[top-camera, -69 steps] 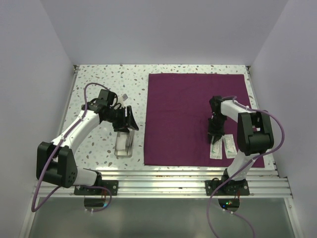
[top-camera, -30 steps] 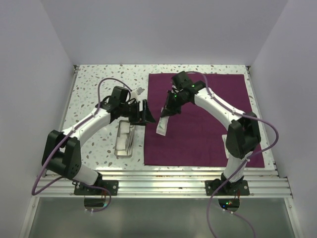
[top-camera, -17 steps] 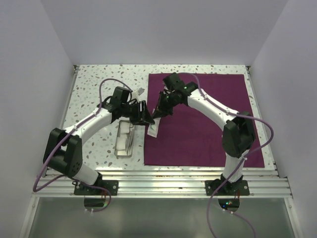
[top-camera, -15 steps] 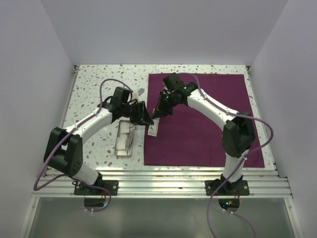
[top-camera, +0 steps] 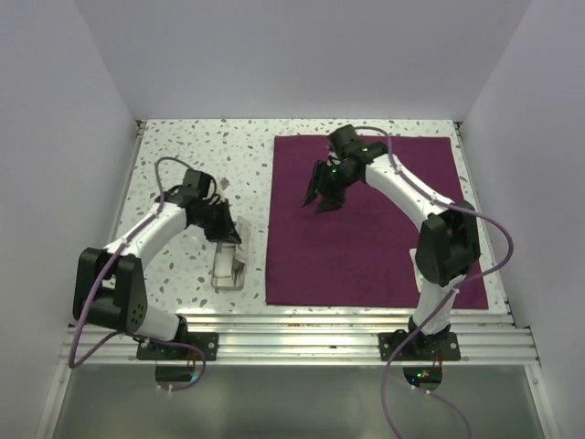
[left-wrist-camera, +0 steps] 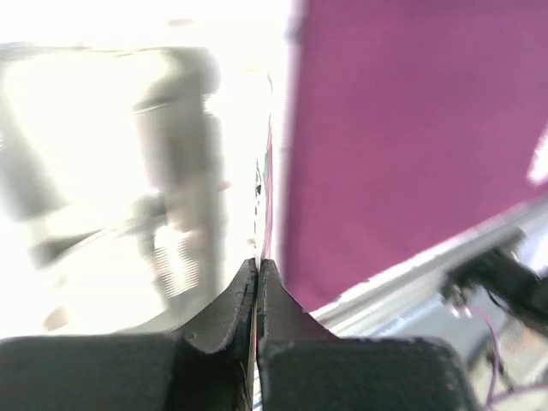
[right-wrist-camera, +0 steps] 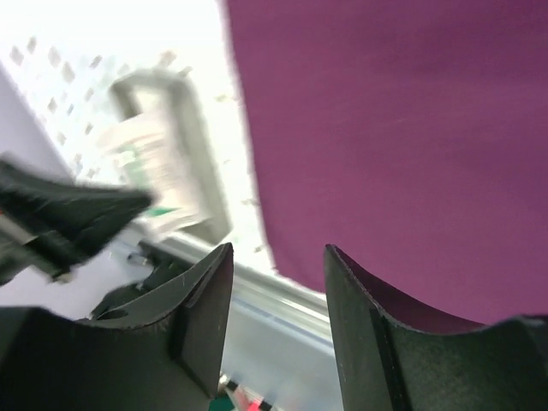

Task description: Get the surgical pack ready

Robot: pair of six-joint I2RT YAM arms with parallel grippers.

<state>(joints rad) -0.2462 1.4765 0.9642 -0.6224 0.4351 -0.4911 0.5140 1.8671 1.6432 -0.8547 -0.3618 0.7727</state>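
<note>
The dark magenta cloth [top-camera: 366,247] lies flat on the right half of the table. A small steel tray [top-camera: 239,277] stands just off its left edge, with white gauze inside. My left gripper [top-camera: 228,234] hovers over the tray, shut on a thin white gauze packet [left-wrist-camera: 260,193] seen edge-on between its fingers [left-wrist-camera: 231,308]. From the right wrist, that packet [right-wrist-camera: 150,163] shows green print and hangs above the tray [right-wrist-camera: 190,163]. My right gripper [top-camera: 322,195] is open and empty above the cloth's upper left part, with its jaws well apart [right-wrist-camera: 278,261].
The speckled tabletop [top-camera: 183,155] surrounds the tray. An aluminium rail [top-camera: 302,325] runs along the near edge, close to the cloth's front border. White walls close in the left, back and right sides.
The right gripper passed the packet to the left gripper, opened and drew back right over the cloth. The left gripper shut on the packet and carried it left, over the tray.
</note>
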